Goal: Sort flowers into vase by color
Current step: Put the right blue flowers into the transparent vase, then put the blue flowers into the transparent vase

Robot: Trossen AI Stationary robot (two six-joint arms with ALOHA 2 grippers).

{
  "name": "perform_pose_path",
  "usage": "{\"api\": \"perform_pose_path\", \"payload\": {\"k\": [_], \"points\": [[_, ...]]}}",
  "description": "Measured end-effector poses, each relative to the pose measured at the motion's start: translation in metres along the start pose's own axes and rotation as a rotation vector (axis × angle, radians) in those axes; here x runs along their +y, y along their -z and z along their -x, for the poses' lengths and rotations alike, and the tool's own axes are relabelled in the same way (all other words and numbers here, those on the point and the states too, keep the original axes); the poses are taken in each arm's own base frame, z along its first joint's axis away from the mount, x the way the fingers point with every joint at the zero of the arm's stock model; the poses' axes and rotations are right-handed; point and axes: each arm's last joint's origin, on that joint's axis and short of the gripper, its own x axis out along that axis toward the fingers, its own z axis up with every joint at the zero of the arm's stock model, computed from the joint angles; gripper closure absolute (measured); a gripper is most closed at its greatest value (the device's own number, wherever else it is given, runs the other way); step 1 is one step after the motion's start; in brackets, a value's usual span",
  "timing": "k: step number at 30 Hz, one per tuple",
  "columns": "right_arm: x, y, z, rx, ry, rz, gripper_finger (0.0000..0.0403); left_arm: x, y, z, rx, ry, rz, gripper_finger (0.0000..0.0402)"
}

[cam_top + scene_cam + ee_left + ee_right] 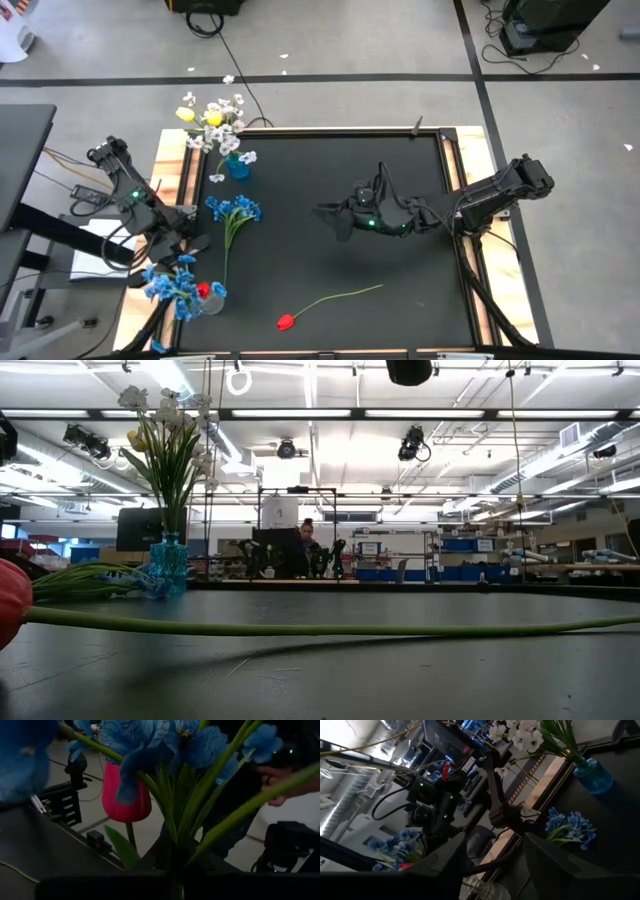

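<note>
A clear vase at the near left corner holds blue sprays and a red tulip; the left wrist view shows them close up, tulip among blue blossoms. My left gripper hovers just beyond that bunch. A blue vase at the far left holds white sprays and yellow tulips. One blue spray and one red tulip lie flat on the mat. My right gripper hangs open over mid-table, pointing left.
The black mat has wooden edges on both sides. The lying tulip's long stem runs across the near part of the table. The mat's far right part is bare. A person sits in the room far behind the table.
</note>
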Motion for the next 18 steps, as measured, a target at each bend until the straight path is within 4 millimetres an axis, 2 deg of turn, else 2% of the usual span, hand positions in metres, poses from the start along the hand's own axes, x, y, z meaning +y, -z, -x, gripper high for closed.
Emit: {"api": "perform_pose_path", "payload": {"k": [18], "points": [[0.0011, 0.0009, 0.0007, 0.005, -0.008, -0.01, 0.0199, 0.0001, -0.0014, 0.0, -0.015, -0.001, 0.402, 0.0257]]}}
